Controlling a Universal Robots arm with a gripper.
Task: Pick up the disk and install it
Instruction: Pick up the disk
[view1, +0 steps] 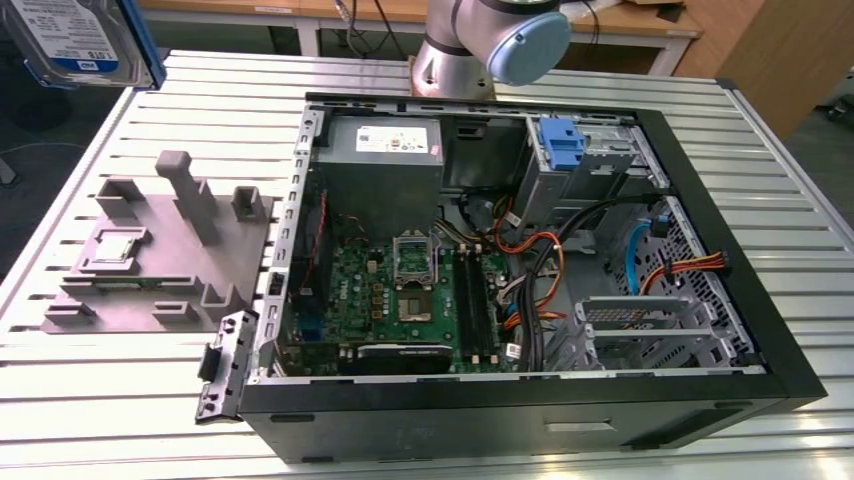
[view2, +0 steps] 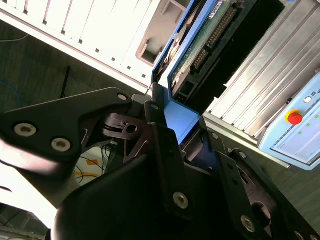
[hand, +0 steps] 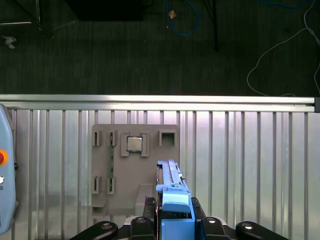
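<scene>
Counter: ribbed aluminium counter (view1: 120, 400) above a dark floor (hand: 125, 50). An open computer case (view1: 534, 420) lies across the centre and right of the exterior view, and a grey fixture plate (view1: 147, 270) sits at the left.
Disk: the disk (view1: 80, 40) hangs in the air in the upper left corner of the exterior view. It is tilted with its label towards the camera, beyond the plate and well apart from the case.
Pincer: the pincer (hand: 174, 212) is clamped on one end of the disk's blue carrier frame (hand: 176, 200). In the first wrist view the drive stands edge-on between the jaws, with the plate beneath it.
Step in hand: judged to be the carry; the disk is lifted but not yet installed.
Doing it well: the hold is on plastic at one end only, so the drive could likely swing. Slow, smooth travel and a steady wrist angle seem wise.
Hazards: the case wall, the orange and black cables (view1: 547, 270) and a lone blue bracket (view1: 563, 145) crowd the drive cages (view1: 641, 325). I cannot tell which bay takes the disk.
</scene>
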